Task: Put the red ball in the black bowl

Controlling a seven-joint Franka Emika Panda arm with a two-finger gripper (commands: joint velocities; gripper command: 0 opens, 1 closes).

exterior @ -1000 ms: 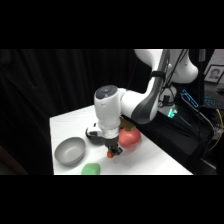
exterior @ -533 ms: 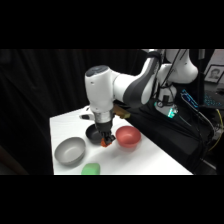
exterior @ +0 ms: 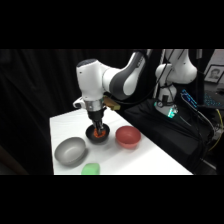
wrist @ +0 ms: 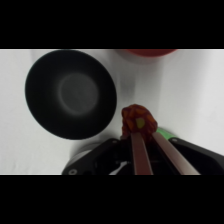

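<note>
ball (wrist: 137, 121): small, judged light and slightly soft, slip-prone | hold: pinched across its middle by gripper (wrist: 142, 134) | place: above bowl's (wrist: 71, 93) right rim, not inside

Legible text, labels, brands, numbers, signs: none. No readable marking on the arm, the bowls, the worktop or the background equipment.

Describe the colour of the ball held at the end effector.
Red-orange with lighter yellowish specks; the red ball shows best in the wrist view.
</note>
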